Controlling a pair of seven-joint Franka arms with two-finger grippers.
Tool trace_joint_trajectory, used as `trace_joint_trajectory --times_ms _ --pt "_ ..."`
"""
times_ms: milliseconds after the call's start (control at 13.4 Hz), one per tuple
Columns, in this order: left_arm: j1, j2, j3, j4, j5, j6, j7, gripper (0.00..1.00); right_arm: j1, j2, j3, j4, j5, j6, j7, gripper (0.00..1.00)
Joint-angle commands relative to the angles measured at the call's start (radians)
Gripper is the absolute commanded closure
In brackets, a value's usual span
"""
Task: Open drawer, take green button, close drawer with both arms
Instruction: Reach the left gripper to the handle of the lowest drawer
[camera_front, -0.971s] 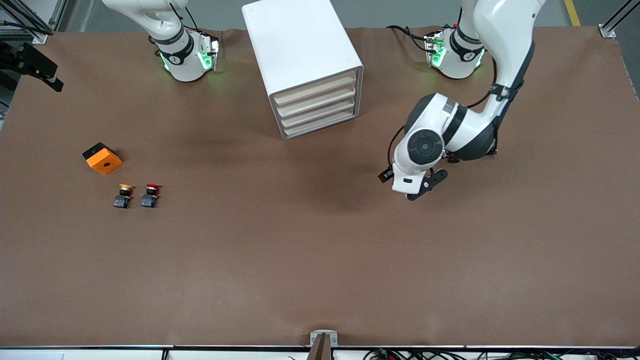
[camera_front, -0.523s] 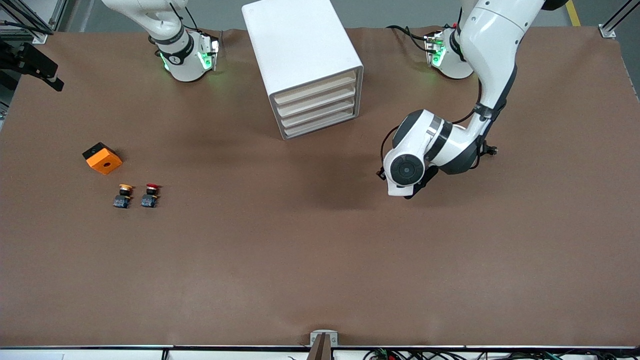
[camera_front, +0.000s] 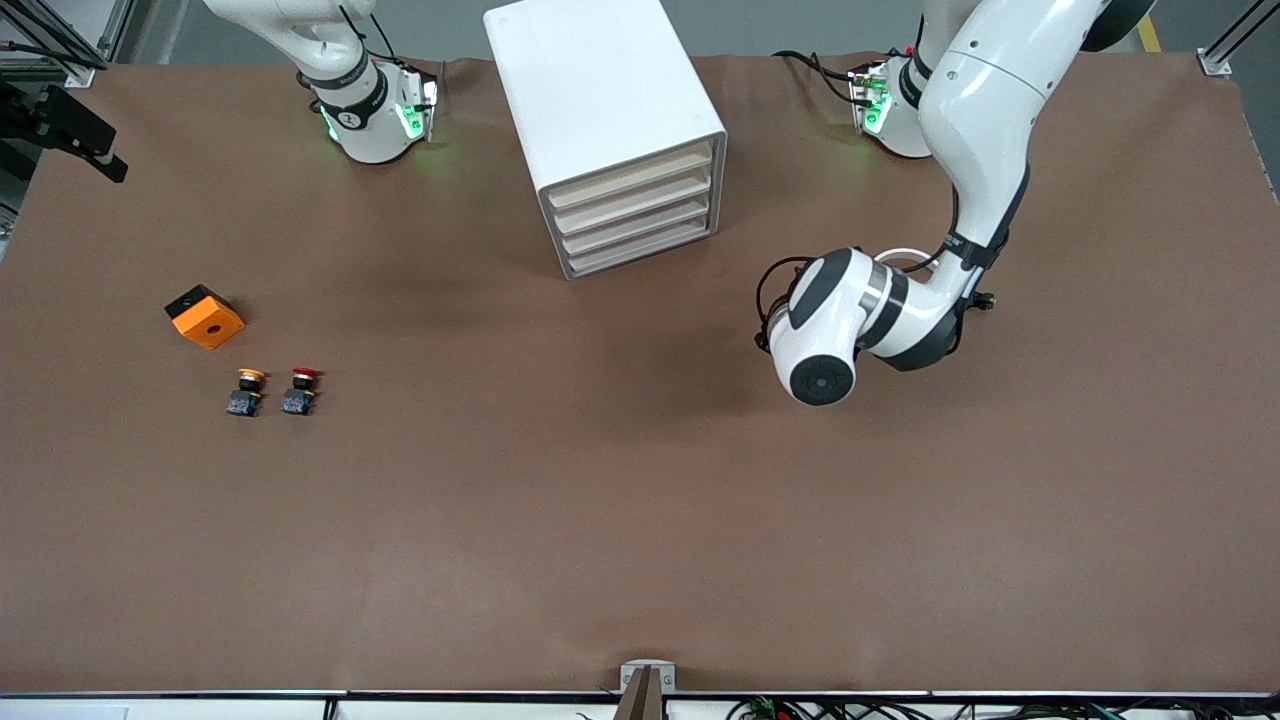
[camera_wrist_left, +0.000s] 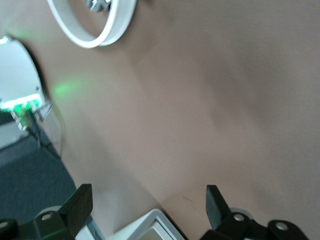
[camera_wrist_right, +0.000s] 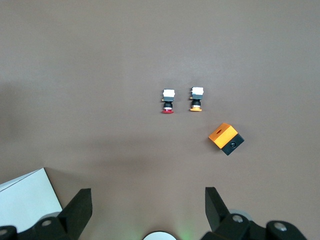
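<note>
**A:** Where does the white box cabinet stand?

**B:** At twelve o'clock on the brown table, between the two bases. Its stack of four shallow cream-fronted drawers faces about five o'clock. All four are shut, so the opening step is not yet done.

**A:** And the green-capped button?

**B:** It is nowhere in sight. I judge it lies inside one of the drawers, though I cannot tell which. Only the red-capped button and the yellow-capped button show, side by side at nine o'clock. The orange block sits near them at their eleven o'clock. All three are well apart from the cabinet, and none is wanted.

**A:** The left gripper?

**B:** From the front it is hidden under the left arm, whose wrist hangs over bare table at the cabinet's four o'clock. Its wrist view shows the black fingers spread wide with nothing between them. It probably stands off to one side so it can meet the drawer fronts squarely.

**A:** The right gripper?

**B:** It waits high up at the table's left edge at ten o'clock, jaws wide and empty. That leaves the way clear, and it is likely meant to lift the button out.
</note>
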Motion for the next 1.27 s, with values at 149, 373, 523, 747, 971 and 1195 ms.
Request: trace_joint_trajectory --times_ms 149,373,523,747,971,1195 --pt "0.029 0.068 -0.009 0.043 -0.064 -0.105 -0.183 0.0 0.005 -0.013 -0.003 -0.007 -0.009 -0.006 -0.007 0.0" --pt "0.03 0.105 -0.011 0.043 -0.128 -0.128 -0.248 0.0 0.005 -0.014 -0.003 -0.007 -0.009 -0.006 -0.007 0.0" --pt "0.033 0.116 -0.009 0.043 -0.191 -0.131 -0.25 0.0 0.005 -0.014 -0.003 -0.007 -0.009 -0.006 -0.007 0.0" --pt "0.035 0.142 -0.004 0.048 -0.257 -0.131 -0.301 0.0 0.005 -0.014 -0.003 -0.007 -0.009 -0.006 -0.007 0.0" --pt "0.03 0.143 -0.003 0.046 -0.304 -0.132 -0.341 0.0 0.006 -0.014 -0.003 -0.007 -0.009 -0.006 -0.007 0.0" --pt "0.032 0.162 -0.004 0.043 -0.352 -0.132 -0.384 0.0 0.006 -0.014 -0.003 -0.007 -0.009 -0.006 -0.007 0.0"
